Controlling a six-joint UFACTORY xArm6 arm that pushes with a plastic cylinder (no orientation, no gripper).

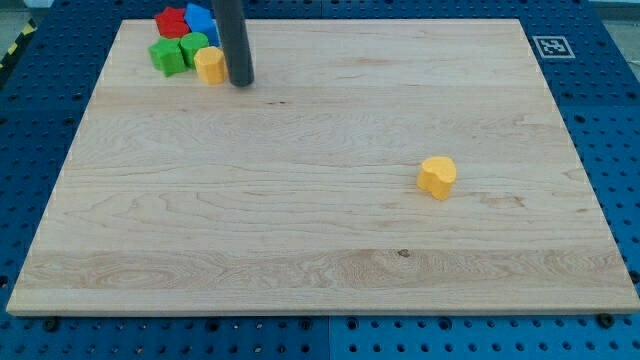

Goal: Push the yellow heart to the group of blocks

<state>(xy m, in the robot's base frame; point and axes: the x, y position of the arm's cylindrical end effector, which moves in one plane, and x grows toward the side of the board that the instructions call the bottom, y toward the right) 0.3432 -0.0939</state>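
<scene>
Yellow heart (437, 176): lone block at about four o'clock from worktop (300, 220) centre, well apart from everything else. Rounded lobes, short point, matte faces, top lighter than sides; which way the point faces not certain at this size.

Group of blocks, at about eleven o'clock near the far corner: red block (171, 22), blue block (199, 18), green block (166, 56), a second green block (193, 46), yellow block (209, 64). All packed close; exact shapes hard to make out.

Tip (241, 81): dark rod down on the wood, just beside the yellow block of the group, on its three o'clock side. Well apart from the heart.

Jaws: none fitted, so nothing released or clenched; rod only.

Step in hand, by judgement: approach not yet made; heart untouched, push not begun.

Next move, by judgement: travel across to the heart's four o'clock side, settle behind it, then push toward ten or eleven o'clock along a line to the group. Off-centre contact likely to spin or shed the heart.
</scene>
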